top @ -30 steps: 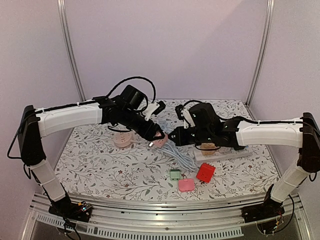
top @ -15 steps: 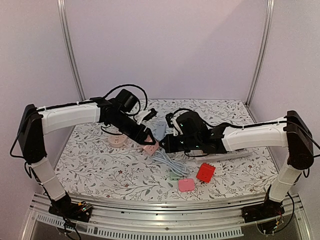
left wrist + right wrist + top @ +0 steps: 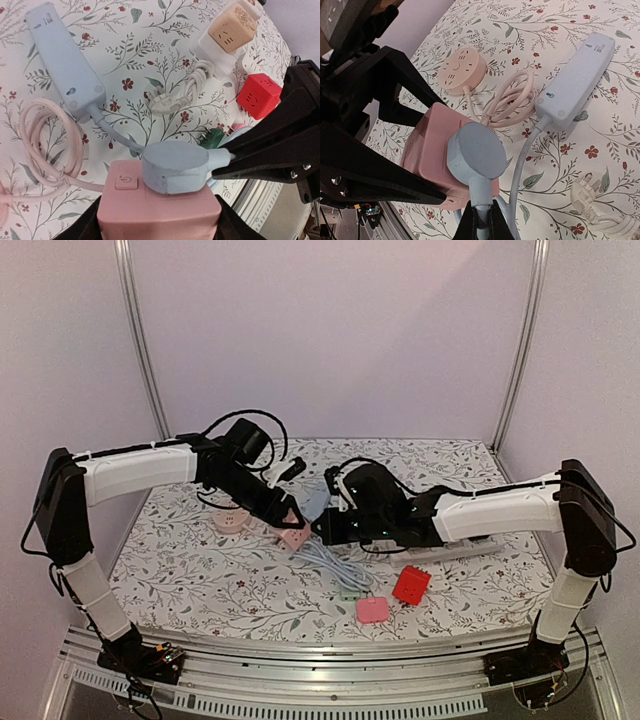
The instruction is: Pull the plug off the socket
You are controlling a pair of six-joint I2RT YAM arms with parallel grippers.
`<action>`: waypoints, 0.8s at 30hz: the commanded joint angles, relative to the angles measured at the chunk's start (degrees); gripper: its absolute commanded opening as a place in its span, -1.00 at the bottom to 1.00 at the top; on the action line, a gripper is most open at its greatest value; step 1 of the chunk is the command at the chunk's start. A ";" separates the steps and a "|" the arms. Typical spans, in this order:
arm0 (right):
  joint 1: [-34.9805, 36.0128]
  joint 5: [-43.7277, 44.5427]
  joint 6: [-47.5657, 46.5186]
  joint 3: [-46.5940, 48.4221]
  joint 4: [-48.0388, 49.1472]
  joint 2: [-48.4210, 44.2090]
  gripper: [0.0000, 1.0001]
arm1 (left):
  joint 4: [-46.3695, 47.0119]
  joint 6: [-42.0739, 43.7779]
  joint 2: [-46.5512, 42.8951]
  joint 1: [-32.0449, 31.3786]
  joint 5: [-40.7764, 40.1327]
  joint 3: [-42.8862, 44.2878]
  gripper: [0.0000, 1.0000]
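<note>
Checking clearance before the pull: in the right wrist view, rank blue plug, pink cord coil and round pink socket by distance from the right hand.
1. Blue plug: gripped at its neck by the right hand.
2. Cord coil: lying beyond, centre.
3. Round socket: farthest, upper left.

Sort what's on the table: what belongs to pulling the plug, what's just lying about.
In the job: pink socket block, held by left tool; blue plug, pinched by right tool; blue power strip on its cable.
Lying about: round pink socket, red cube, beige cube, white plug, green adapter.
</note>
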 commanded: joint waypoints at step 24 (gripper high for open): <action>-8.26 8.15 -3.80 0.23 -5.64 -6.88 -1.00 | -4.77 4.73 -3.33 2.52 -0.13 3.50 -0.65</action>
